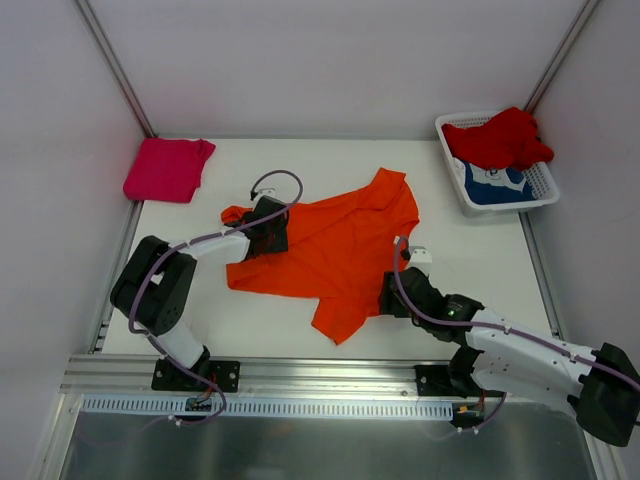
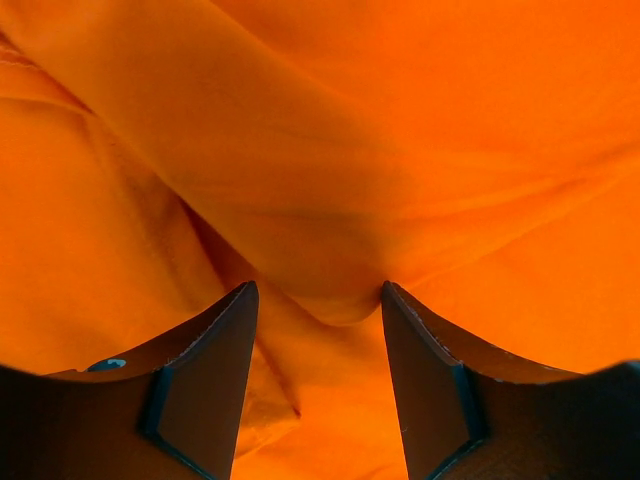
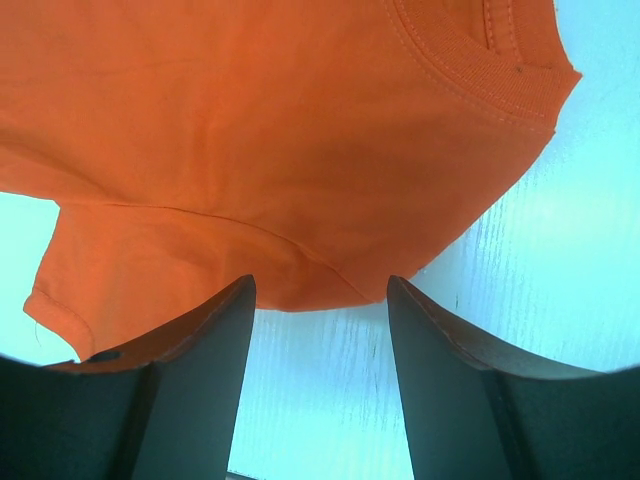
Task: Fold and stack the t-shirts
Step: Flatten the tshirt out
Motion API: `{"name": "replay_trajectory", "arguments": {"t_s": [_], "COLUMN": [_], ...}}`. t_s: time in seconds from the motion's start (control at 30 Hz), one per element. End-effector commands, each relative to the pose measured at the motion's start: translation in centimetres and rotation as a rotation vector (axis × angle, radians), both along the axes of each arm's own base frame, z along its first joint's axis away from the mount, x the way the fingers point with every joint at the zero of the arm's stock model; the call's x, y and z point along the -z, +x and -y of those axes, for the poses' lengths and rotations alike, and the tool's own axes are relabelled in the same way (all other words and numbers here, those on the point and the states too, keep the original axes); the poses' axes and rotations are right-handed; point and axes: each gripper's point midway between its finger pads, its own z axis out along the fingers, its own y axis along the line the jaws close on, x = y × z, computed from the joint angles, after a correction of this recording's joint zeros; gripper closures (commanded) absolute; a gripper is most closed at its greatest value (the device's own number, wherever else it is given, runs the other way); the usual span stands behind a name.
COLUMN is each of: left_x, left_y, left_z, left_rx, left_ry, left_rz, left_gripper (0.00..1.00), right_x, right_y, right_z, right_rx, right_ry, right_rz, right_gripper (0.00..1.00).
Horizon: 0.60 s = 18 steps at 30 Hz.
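Progress check: I'd call this roughly a quarter done. The magenta-pink t-shirt [image 1: 168, 168] is folded into a neat block in the far left corner of the tabletop [image 1: 300, 160], so that one looks finished. The orange t-shirt [image 1: 340, 250] is the one being worked on; it's lying in the middle of the tabletop, mostly spread out but skewed and not folded at all. One sleeve points toward the near edge and there's a bunched bit at its left end. The cloth is bright, thin and wrinkly, with soft ridges all over in the left wrist view. The red t-shirt [image 1: 500, 138] and the blue t-shirt [image 1: 495, 185] with its white print are both crumpled in the white basket [image 1: 450, 165] at the far right, red on top, so those two haven't been folded. The left fingers [image 2: 210, 350] are down on the orange shirt's left side, partway apart with a ridge of cloth between the tips, and I honestly can't tell if they've got a pinch on it. The right fingers [image 3: 200, 350] are partway open and holding nothing, over bare tabletop just at the shirt's near right edge.
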Motion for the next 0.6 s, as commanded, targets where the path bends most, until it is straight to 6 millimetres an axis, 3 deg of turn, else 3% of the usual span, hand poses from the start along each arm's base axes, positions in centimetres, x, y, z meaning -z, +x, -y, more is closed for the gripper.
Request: {"name": "replay_trajectory", "arguments": {"t_s": [0.0, 0.17, 0.27, 0.3, 0.4, 0.5, 0.57], "left_x": [-0.6, -0.5, -0.6, -0.7, -1.1, -1.9, -3.7], "left_y": [1.1, 1.9, 2.4, 2.5, 2.8, 3.2, 3.9], "left_z": [1.9, 2.6, 3.1, 3.2, 3.4, 3.7, 3.9], "left_rx": [0.019, 0.032, 0.041, 0.042, 0.047, 0.052, 0.058], "left_ry": [-0.062, -0.078, -0.088, -0.09, -0.095, -0.1, -0.106], "left_rz": [0.042, 0.052, 0.058, 0.059, 0.067, 0.085, 0.127], "left_gripper": [0.47, 0.51, 0.7, 0.86, 1.0, 1.0, 1.0], "right_x": [-1.7, -1.9, -1.9, -1.9, -1.9, -1.8, -1.7], "right_y": [0.5, 0.5, 0.5, 0.5, 0.5, 0.5, 0.5], "right_z": [-0.4, -0.6, -0.7, -0.8, -0.9, -1.1, -1.2], "right_rx": [-0.005, -0.01, -0.015, -0.016, -0.019, -0.022, -0.025], "right_ry": [0.026, 0.03, 0.037, 0.041, 0.043, 0.041, 0.041], "right_rz": [0.03, 0.028, 0.029, 0.028, 0.028, 0.025, 0.023], "right_gripper": [0.41, 0.41, 0.41, 0.41, 0.41, 0.41, 0.42]}}
